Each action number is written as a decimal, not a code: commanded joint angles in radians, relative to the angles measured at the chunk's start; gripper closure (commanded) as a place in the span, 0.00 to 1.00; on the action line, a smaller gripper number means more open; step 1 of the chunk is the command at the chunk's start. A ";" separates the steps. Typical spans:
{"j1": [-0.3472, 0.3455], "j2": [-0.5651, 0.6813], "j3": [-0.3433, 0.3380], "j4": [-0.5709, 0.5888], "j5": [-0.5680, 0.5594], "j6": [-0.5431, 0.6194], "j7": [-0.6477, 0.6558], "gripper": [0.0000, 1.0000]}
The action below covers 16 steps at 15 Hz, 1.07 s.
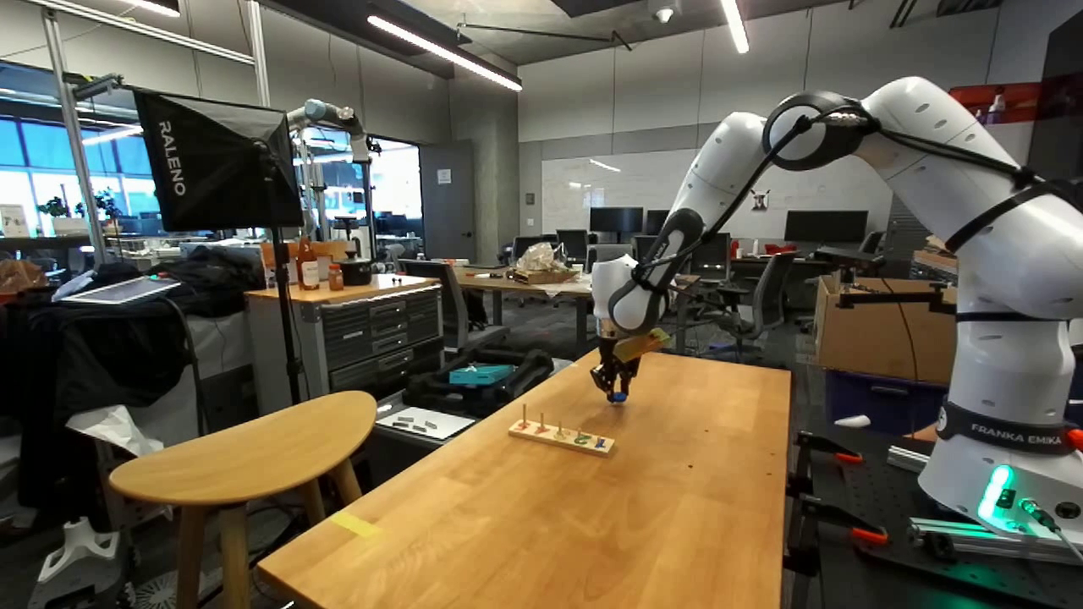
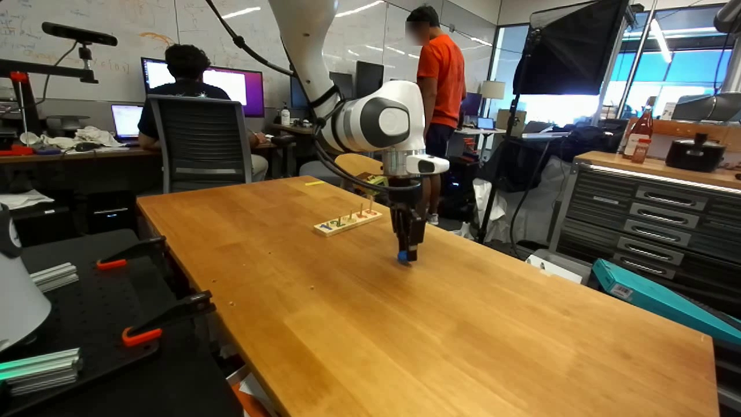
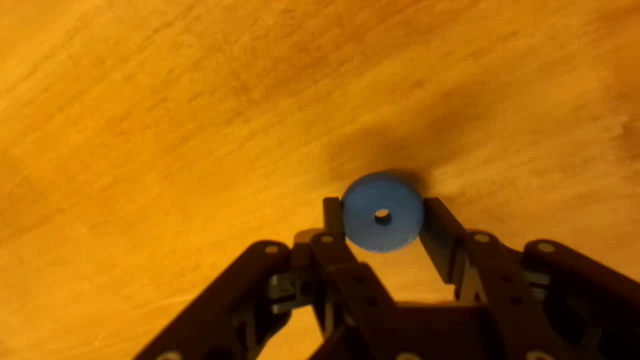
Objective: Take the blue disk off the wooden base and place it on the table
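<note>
The blue disk (image 3: pixel 382 232) is round with a small centre hole. In the wrist view it sits between both fingertips of my gripper (image 3: pixel 383 215), and both fingers touch its sides. In both exterior views the disk (image 1: pixel 620 397) (image 2: pixel 402 256) is at the fingertips, at or just above the table (image 1: pixel 668 507) (image 2: pixel 474 330). I cannot tell whether it touches the tabletop. The wooden base (image 1: pixel 560 442) (image 2: pixel 353 225) is a narrow light strip with several upright pegs and coloured numbers. It lies on the table, apart from the gripper. It is out of the wrist view.
A smaller oval wooden table (image 1: pixel 245 452) stands beside the long table. Yellow tape (image 1: pixel 357 524) marks a table corner. Orange-tipped clamps (image 2: pixel 142 336) sit along the robot-side edge. A person in an orange shirt (image 2: pixel 443 81) stands behind, and another sits at a desk.
</note>
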 commanded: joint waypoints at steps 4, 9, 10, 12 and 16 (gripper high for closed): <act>0.078 -0.095 -0.001 -0.117 0.008 0.014 0.001 0.27; 0.085 -0.319 0.123 -0.179 0.067 -0.130 -0.083 0.00; 0.073 -0.365 0.161 -0.180 0.099 -0.184 -0.113 0.00; 0.066 -0.455 0.209 -0.178 0.150 -0.282 -0.168 0.00; 0.072 -0.631 0.268 -0.159 0.230 -0.457 -0.249 0.00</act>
